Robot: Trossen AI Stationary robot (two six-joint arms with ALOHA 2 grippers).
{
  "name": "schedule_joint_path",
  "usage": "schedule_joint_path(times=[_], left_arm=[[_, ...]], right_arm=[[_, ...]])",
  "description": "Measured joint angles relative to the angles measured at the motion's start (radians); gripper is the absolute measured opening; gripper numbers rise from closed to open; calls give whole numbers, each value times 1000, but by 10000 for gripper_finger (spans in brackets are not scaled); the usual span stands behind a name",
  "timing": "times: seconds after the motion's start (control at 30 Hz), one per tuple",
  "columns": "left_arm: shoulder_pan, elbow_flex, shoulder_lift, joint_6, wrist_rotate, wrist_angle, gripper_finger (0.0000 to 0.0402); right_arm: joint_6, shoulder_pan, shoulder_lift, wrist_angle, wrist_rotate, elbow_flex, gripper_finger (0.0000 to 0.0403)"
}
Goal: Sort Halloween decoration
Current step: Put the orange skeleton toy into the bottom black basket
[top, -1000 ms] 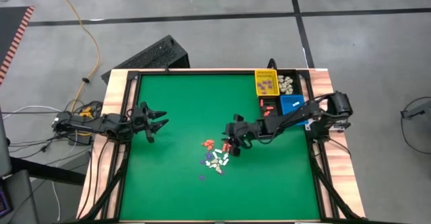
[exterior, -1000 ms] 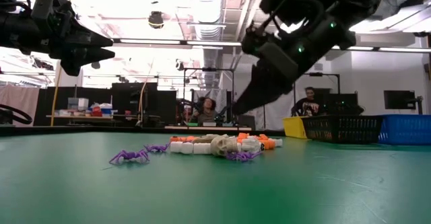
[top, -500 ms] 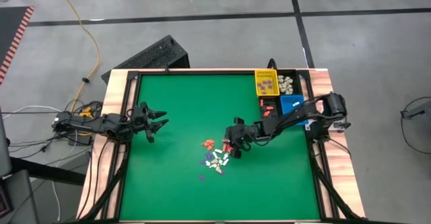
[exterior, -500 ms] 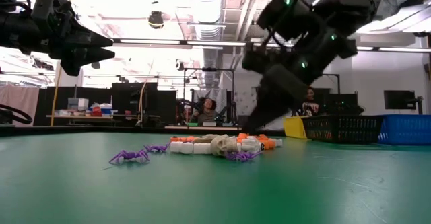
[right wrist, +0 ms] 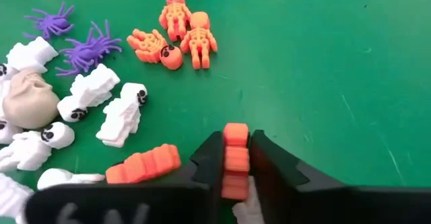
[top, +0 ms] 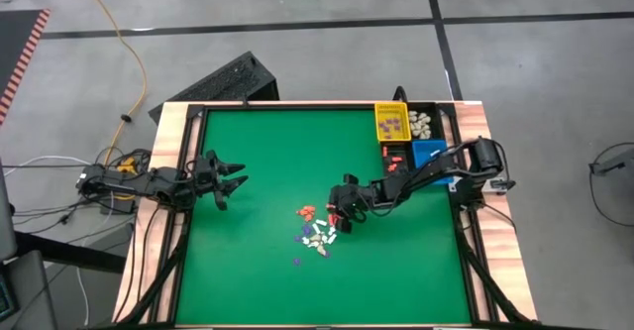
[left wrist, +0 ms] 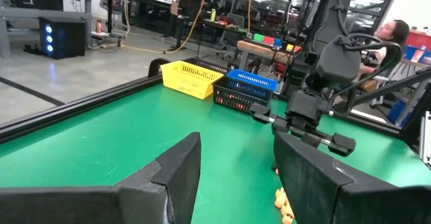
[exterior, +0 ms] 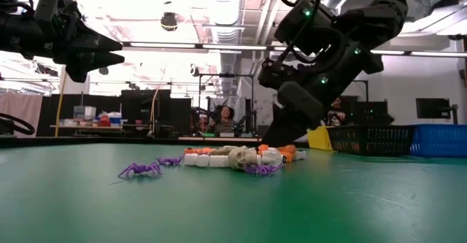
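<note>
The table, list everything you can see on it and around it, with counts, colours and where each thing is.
trinkets: a loose pile, white, orange and purple, mid-table
orange trinket: one, between the right gripper's fingers
spiders: four, purple, in and around the pile
yellow bin: one, far right corner, purple pieces inside
blue bin: one, right edge
black bins: two, beside the yellow and blue ones
table: one, green top
people: two seated in the room behind
left gripper: open, hovering at the table's left side
right gripper: shut on the orange trinket, at the pile

Bin contents (top: 423,123) (too small)
</note>
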Motion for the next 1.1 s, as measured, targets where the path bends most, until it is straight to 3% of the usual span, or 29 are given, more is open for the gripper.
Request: schedule_joint_path(times=[0.17,0.53,0.73,0.9,1.1], left_arm=[[0,0,0,0,0,0,178],[0,0,0,0,0,0,178],[0,0,0,0,0,0,178],[0,0,0,0,0,0,178],[0,0,0,0,0,0,178]], right_arm=[[-1,-23,-44,-15,1,-3,30],[11,-73,-248,-57,156,-2,31],[167,-89,-369,-297,377,-2,34],[409,-90,-451,-627,552,-2,37],[749,-90,-495,-975,633,-2,39]])
